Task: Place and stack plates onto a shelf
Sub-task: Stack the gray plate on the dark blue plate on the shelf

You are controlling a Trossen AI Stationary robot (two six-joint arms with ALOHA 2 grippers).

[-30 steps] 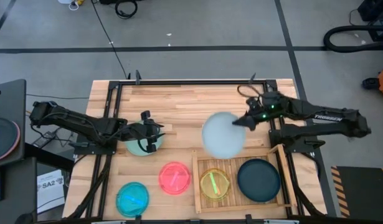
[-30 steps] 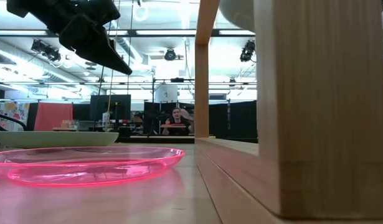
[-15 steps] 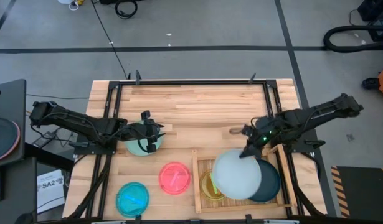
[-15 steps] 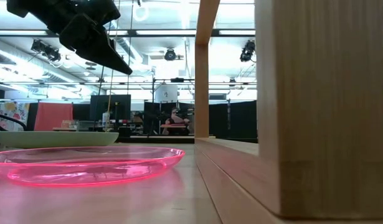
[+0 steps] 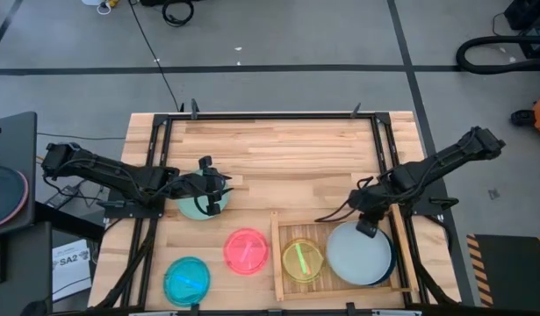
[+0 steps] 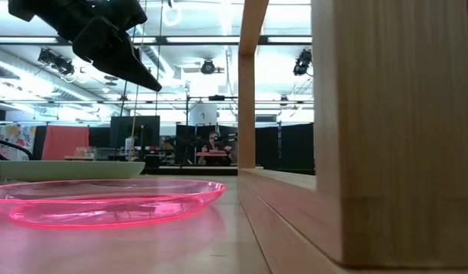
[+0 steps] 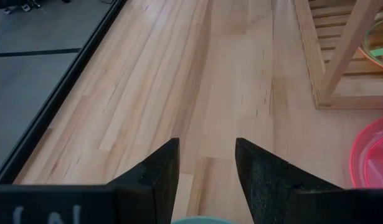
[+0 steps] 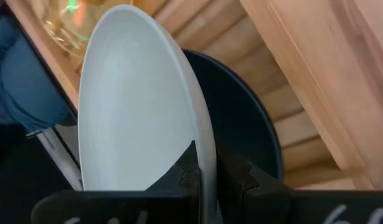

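Plank-topped desk carrying a light wooden slatted shelf: inside, a small translucent yellow-green plate beside a dark teal plate. Right gripper, jaws pinched on the rim of a pale whitish plate, holds it over the teal one, which only the wrist view shows clearly. Left gripper, jaws part open, hovers over a mint plate; pink plate and cyan plate lie nearby.

The shelf sits at the table's front right, holding two plates side by side; three plates lie left of it.
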